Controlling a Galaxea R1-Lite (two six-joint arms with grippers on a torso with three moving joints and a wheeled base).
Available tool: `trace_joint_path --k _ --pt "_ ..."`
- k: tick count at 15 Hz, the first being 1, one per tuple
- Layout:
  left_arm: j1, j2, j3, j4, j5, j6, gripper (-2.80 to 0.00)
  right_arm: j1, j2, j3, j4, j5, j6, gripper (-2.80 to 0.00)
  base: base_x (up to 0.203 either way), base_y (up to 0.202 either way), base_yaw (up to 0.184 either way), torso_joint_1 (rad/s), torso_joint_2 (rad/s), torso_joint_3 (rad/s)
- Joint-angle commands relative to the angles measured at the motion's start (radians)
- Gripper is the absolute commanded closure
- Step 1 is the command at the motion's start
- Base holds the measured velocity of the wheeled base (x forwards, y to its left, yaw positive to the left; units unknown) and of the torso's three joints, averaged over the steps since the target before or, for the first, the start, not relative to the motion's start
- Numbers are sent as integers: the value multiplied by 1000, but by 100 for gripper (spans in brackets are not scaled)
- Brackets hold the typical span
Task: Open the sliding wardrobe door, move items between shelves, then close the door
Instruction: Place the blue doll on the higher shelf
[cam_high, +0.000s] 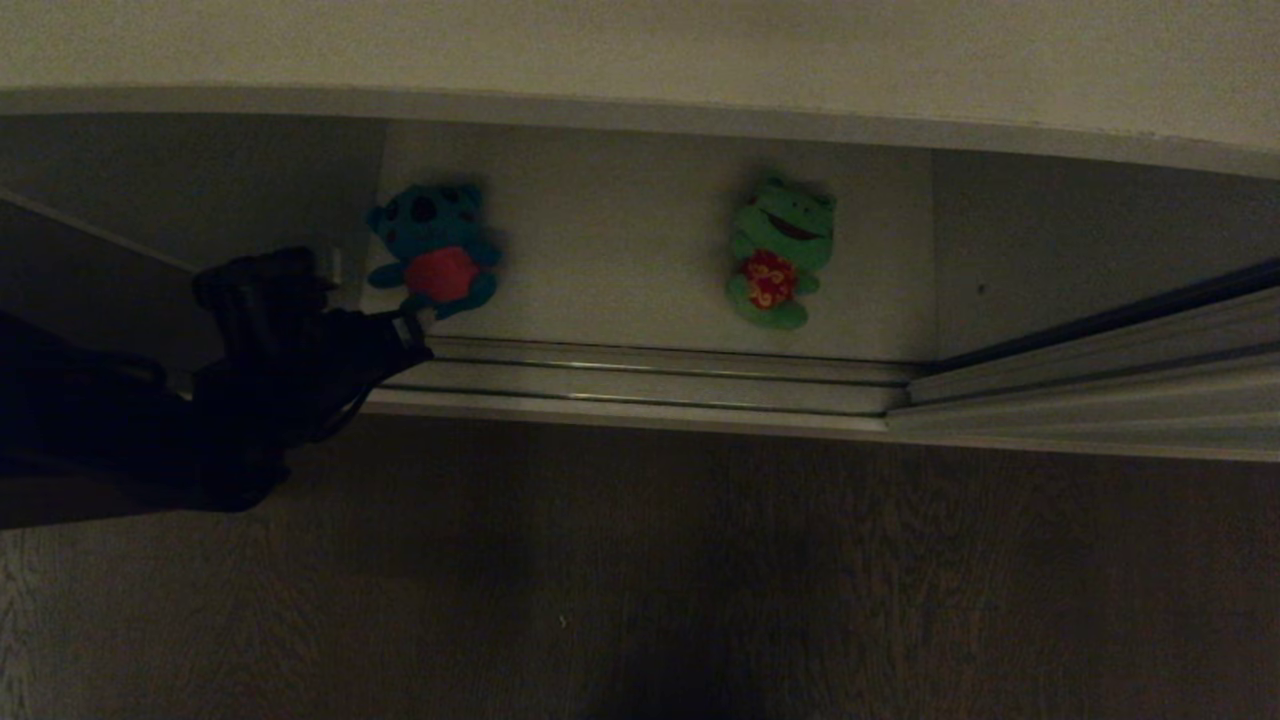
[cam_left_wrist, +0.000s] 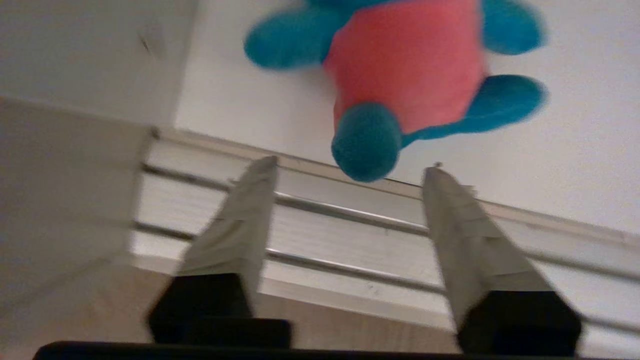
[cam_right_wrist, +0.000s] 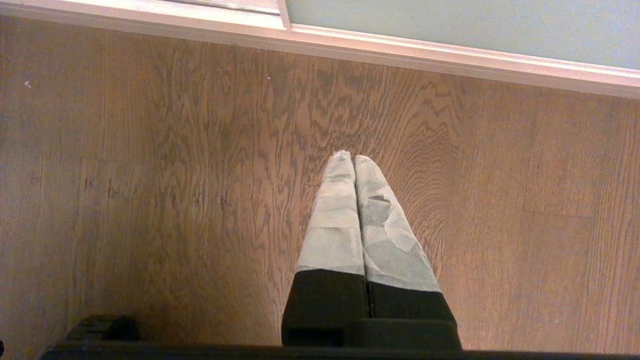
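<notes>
The door is judged to be already slid aside, since the bottom shelf (cam_high: 620, 250) lies exposed behind the floor tracks (cam_high: 650, 385); the step in hand is taken to be the moving of the toys, with the blue bear approached first.

Going from left to right: the left end effector (cam_left_wrist: 350, 170) is seen at the left of the opening, over the tracks, with its fingers (cam_left_wrist: 240, 225) spread wide and nothing between them. Nothing is held or touched. The blue bear (cam_high: 437, 250) lies flat on the shelf just ahead of the fingertips, one of its feet reaching into the gap between them without visible contact in the left wrist view. Further to the right of the end effector, well apart from the bear, the green frog (cam_high: 778, 252) lies on the same shelf. Beyond it, at the far right, the edge of the sliding door (cam_high: 1090, 385) can be made out on its track.

For the next move, a short advance over the tracks is called for, so that the bear's body rather than only its foot is bracketed before the fingers are closed; a soft toy gripped by a limb alone could slip or dangle.

The right end effector (cam_right_wrist: 353, 159) is parked over the wooden floor (cam_right_wrist: 150, 200), its fingers pressed together and empty.
</notes>
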Motion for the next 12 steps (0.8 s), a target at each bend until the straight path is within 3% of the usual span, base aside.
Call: trace_joint_path --k 1,7,12 --pt "-11 50 -59 12 5 -51 -280 0 -5 0 -1 0 0 0 0 0 0 0 0 0" --pt "-41 138 -218 16 36 -159 -280 0 -5 0 -1 0 0 0 0 0 0 0 0 0" --pt "-43 227 -332 14 62 -162 -280 0 -5 0 -1 0 0 0 0 0 0 0 0 0"
